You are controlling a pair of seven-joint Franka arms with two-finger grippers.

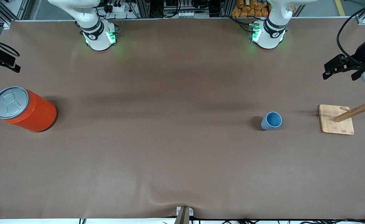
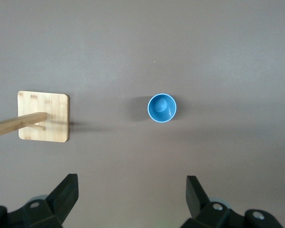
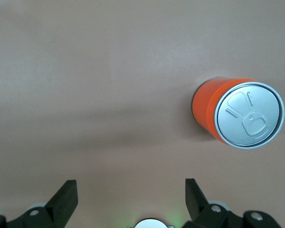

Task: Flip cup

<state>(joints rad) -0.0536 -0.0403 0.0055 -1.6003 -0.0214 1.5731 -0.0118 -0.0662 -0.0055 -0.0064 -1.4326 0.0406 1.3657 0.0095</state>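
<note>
The little light-blue cup stands upright on the brown table, with its open mouth facing up. It sits toward the left arm's end of the table. Nothing touches it.

Near the cup, closer still to the left arm's end, is a wooden stand. It has a flat square base and a slanted post with small pegs. The cup and the stand are apart, with bare table between them.

The big orange can with a grey pull-tab lid stands way over at the right arm's end of the table, well apart from the cup.

The left gripper hangs up in the air over the table's edge at the left arm's end, above the wooden stand. Its two black fingers are spread wide and hold nothing. In the left wrist view, the cup shows up between them but lower down on the table.

The right gripper hangs at the edge of the table by the orange can, probably just off to the side of it. Its fingers are spread wide too, with nothing in them.
</note>
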